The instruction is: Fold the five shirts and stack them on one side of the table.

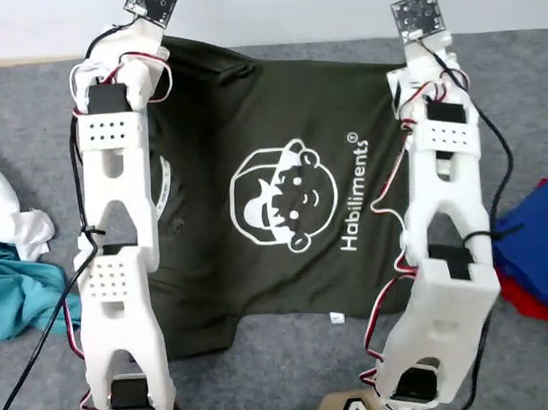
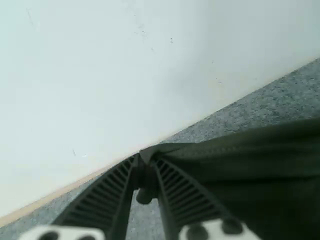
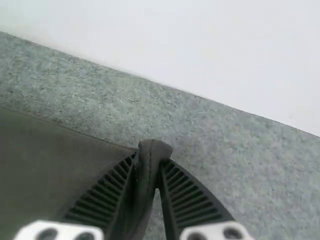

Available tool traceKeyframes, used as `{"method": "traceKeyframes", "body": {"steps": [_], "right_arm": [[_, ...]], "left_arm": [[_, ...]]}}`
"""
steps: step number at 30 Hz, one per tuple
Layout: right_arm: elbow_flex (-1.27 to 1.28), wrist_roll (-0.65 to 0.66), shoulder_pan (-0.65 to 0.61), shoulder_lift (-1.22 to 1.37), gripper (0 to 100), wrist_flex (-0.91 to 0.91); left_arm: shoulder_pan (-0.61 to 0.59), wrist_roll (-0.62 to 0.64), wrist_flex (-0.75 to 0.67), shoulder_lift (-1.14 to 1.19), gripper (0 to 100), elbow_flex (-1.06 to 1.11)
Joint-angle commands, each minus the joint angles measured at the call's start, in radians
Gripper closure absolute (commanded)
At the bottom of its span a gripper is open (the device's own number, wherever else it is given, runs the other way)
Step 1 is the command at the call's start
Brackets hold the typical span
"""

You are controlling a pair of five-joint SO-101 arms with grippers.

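A dark green shirt (image 1: 282, 187) with a white cartoon face print lies spread on the grey table between the two arms. My left gripper (image 2: 146, 167) is shut on a pinch of the shirt's far left corner (image 2: 240, 160), close to the white wall. At the shirt's far right corner my right gripper (image 3: 149, 156) is shut on a fold of the dark green shirt (image 3: 60, 170). In the high view both arms stretch to the far edge, the left arm (image 1: 120, 174) along the shirt's left side and the right arm (image 1: 445, 190) along its right side.
A white shirt (image 1: 9, 219) and a teal shirt (image 1: 20, 290) are bunched at the left edge. A blue shirt (image 1: 532, 241) lies over a red one (image 1: 534, 304) at the right edge. The white wall (image 2: 125, 60) borders the table's far side.
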Motion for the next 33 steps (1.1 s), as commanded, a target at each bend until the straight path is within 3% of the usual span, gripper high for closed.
{"method": "traceKeyframes", "body": {"steps": [1, 11, 17, 24, 28, 33], "right_arm": [[-0.095, 0.009, -0.001, 0.012, 98.8, -0.013], [-0.094, 0.009, -0.007, 0.021, 98.8, -0.01], [-0.094, 0.009, -0.008, -0.004, 98.8, 0.143], [-0.094, 0.032, -0.016, -0.093, 98.8, 0.429], [-0.094, 0.129, -0.031, -0.125, 98.8, 0.587], [-0.094, 0.143, -0.035, -0.153, 98.8, 0.731]], "left_arm": [[-0.021, -0.008, 0.048, 0.023, 100, -0.133], [-0.035, -0.002, 0.069, 0.051, 100, -0.18], [-0.012, -0.002, 0.35, -0.012, 100, -0.274], [0.018, -0.037, 0.784, -0.046, 100, -0.412], [0.014, -0.057, 0.798, -0.054, 100, -0.387], [0.015, -0.115, 0.799, -0.071, 100, -0.289]]}}
